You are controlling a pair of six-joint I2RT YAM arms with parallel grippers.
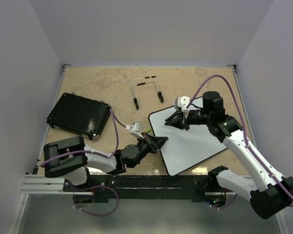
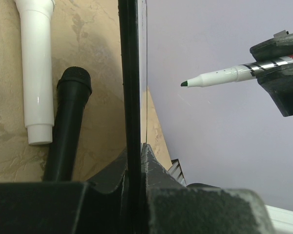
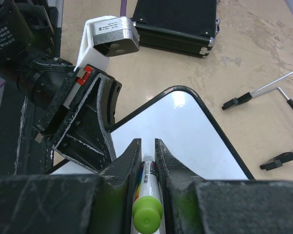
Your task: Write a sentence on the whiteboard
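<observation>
The whiteboard [image 1: 200,141] is held up above the right half of the counter [image 1: 112,80], turned at an angle to its edges. It is a large glossy white rectangle with a thin black frame and rounded corners. From my left wrist I see it nearly edge-on: the frame runs as 1 dark upright line, and the surface beside it takes a pale grey-lilac sheen. From my right wrist the white face shines brightly at 1 rounded corner. I cannot tell whether the board is fully level.

My left fingers [image 1: 155,143] are shut tight on the board's left edge, between its 2 left corners, with 1 finger on each face of the frame.

My right fingers [image 1: 179,122] are closed on a marker [image 2: 219,76] and hang over the board's far left corner. The marker has a white barrel, a dark green tip and a bright green end cap that faces my right wrist camera. The tip is close over the white surface, but I cannot tell whether it touches.

A black case [image 1: 78,115] lies at the left of the counter, well apart from the board. A bent wire stand [image 1: 146,87] lies beyond the board. A black microphone [image 2: 68,122] and a white tube [image 2: 36,73] lie side by side on the counter, underneath the raised board.
</observation>
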